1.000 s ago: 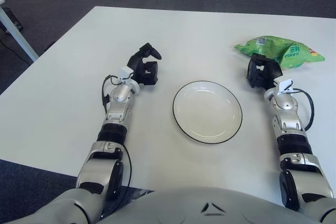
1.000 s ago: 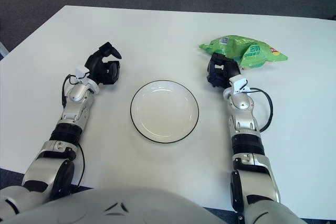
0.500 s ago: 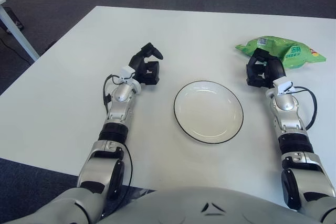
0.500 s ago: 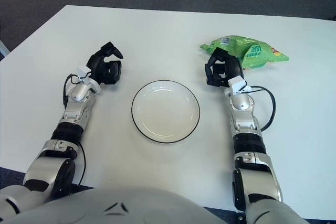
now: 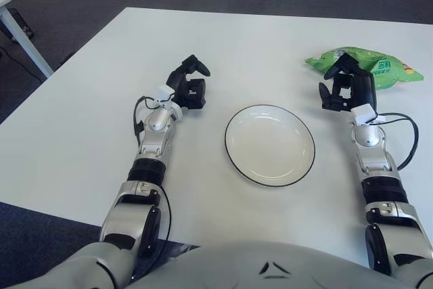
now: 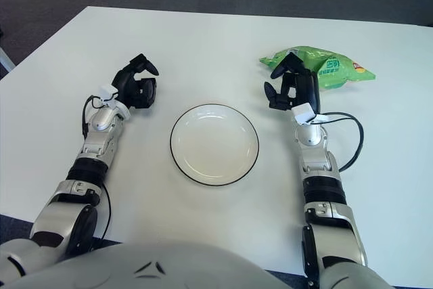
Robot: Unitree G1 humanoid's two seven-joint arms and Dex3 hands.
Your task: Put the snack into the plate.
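Note:
A green snack bag (image 5: 372, 67) lies on the white table at the far right. A white plate with a dark rim (image 5: 270, 144) sits empty at the table's middle. My right hand (image 5: 346, 87) hangs just in front of the bag's near left end, fingers spread and holding nothing. My left hand (image 5: 190, 86) rests on the table left of the plate, fingers relaxed and empty.
The white table (image 5: 81, 120) stretches wide to the left and behind the plate. Dark carpet lies beyond its far edge. A white table leg (image 5: 20, 38) stands off the far left.
My right hand has lifted and moved right toward the bag, and its fingers have spread. The left hand has stayed where it was.

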